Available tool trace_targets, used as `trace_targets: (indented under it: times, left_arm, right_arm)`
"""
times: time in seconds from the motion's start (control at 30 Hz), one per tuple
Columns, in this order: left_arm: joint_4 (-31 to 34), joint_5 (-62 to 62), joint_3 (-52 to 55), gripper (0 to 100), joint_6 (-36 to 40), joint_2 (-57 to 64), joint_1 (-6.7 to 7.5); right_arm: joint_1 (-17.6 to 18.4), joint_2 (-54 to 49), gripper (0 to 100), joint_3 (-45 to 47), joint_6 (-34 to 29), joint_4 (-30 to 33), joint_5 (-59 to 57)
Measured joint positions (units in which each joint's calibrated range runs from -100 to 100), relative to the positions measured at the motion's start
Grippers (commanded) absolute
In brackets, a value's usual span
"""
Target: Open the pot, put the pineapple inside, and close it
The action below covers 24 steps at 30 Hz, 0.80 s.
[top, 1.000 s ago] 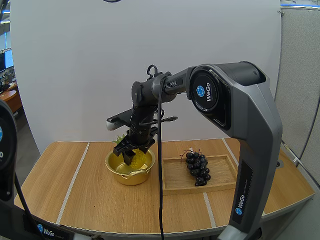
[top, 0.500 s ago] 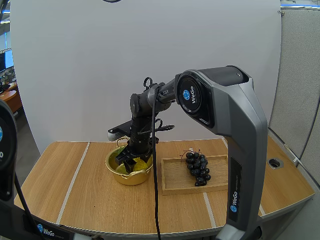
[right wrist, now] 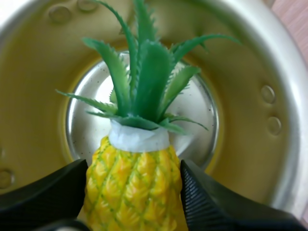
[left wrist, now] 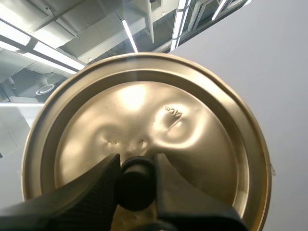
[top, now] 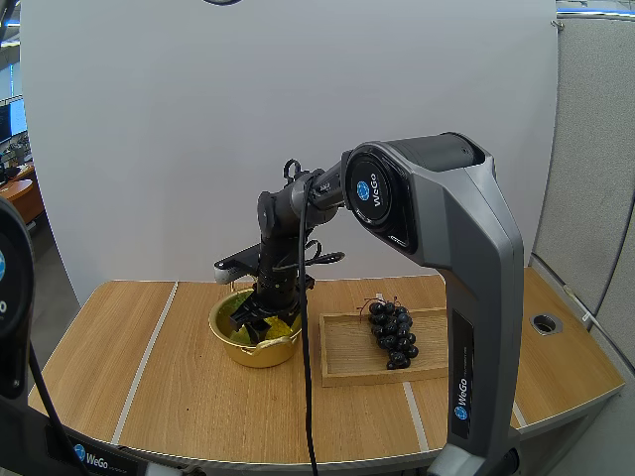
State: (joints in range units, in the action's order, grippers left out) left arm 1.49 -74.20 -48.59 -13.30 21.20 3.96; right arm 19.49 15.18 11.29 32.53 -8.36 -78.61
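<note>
down inside the pot, right gripper pinches the pineapple; left gripper clamps the lid.

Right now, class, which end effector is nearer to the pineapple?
Right. The right end effector pinches the pineapple inside the pot; the left end effector is away from it, pinching the lid by its knob.

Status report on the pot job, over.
Left gripper shut on lid, by its knob. Right gripper shut on pineapple, low inside the open pot. Grapes on wooden tray beside pot, apart from it.
</note>
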Motion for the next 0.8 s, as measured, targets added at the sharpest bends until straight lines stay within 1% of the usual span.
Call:
trace_targets:
  times: [0.1,0.17,0.5,0.8]
  left_arm:
    - [0.0,0.0,0.0,0,0.0,0.0,0.0]
    - [0.0,0.0,0.0,0,0.0,0.0,0.0]
    - [0.0,0.0,0.0,0,0.0,0.0,0.0]
    - [0.1,0.0,0.0,0,0.0,0.0,0.0]
  right_arm:
    - [0.0,0.0,49,0.0,0.0,0.0,0.0]
    - [0.0,0.0,99,0.0,0.0,0.0,0.0]
    - [0.0,0.0,100,0.0,-1.61,1.52,1.3]
    - [0.0,-0.12,100,0.0,-2.01,1.5,1.3]
